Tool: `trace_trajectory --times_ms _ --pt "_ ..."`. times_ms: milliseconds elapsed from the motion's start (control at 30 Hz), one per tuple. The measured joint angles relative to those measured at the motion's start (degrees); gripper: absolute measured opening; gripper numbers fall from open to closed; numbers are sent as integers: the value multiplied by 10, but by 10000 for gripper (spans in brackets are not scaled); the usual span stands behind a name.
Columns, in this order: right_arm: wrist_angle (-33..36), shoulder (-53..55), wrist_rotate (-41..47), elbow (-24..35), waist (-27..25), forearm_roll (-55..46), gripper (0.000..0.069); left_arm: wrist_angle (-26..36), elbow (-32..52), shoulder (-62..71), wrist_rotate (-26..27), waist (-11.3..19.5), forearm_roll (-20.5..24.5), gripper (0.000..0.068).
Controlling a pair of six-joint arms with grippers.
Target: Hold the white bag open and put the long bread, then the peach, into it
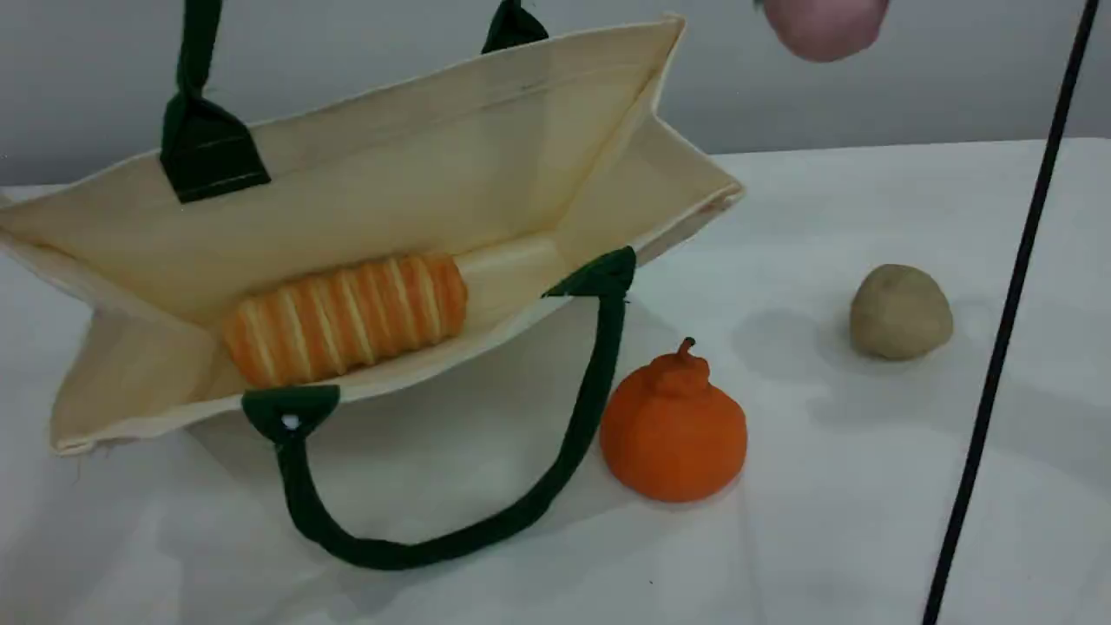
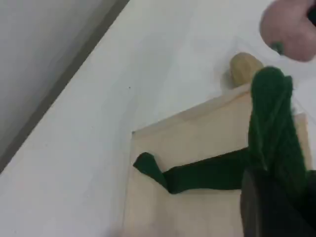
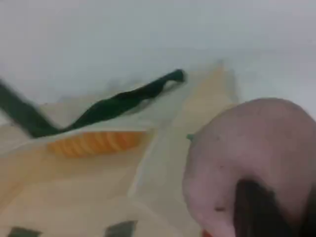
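The white bag (image 1: 417,174) stands open on the table, its mouth facing the scene camera. The long bread (image 1: 347,317) lies inside on the bag's bottom. The far green handle (image 1: 198,61) is pulled up out of the scene view. In the left wrist view my left gripper (image 2: 269,197) is shut on that handle (image 2: 271,123). The peach (image 1: 825,26) hangs high, to the right of the bag's upper right corner. My right gripper (image 3: 256,212) is shut on the peach (image 3: 247,153), with the bread (image 3: 98,143) below and to its left. Neither gripper shows in the scene view.
An orange stemmed fruit (image 1: 673,430) sits just right of the bag's near handle (image 1: 486,529), which lies slack on the table. A beige lump (image 1: 900,312) rests further right. A black cable (image 1: 1007,321) runs down the right side.
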Motion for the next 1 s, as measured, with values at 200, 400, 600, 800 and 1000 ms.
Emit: trace_trajectory --times_ms 200,400,600,800,1000 --pt "38 -36 -97 75 0 109 114 0 0 0 0 0 2 92" --pt "32 -43 -137 116 48 146 114 0 0 0 -1 0 2 92" --pt "-22 -43 -137 117 139 146 114 0 0 0 -2 0 2 92" --pt "-93 -39 -137 117 215 147 113 0 0 0 -11 0 0 92" --pt "-167 -7 -152 116 247 148 113 0 0 0 -16 0 -1 92"
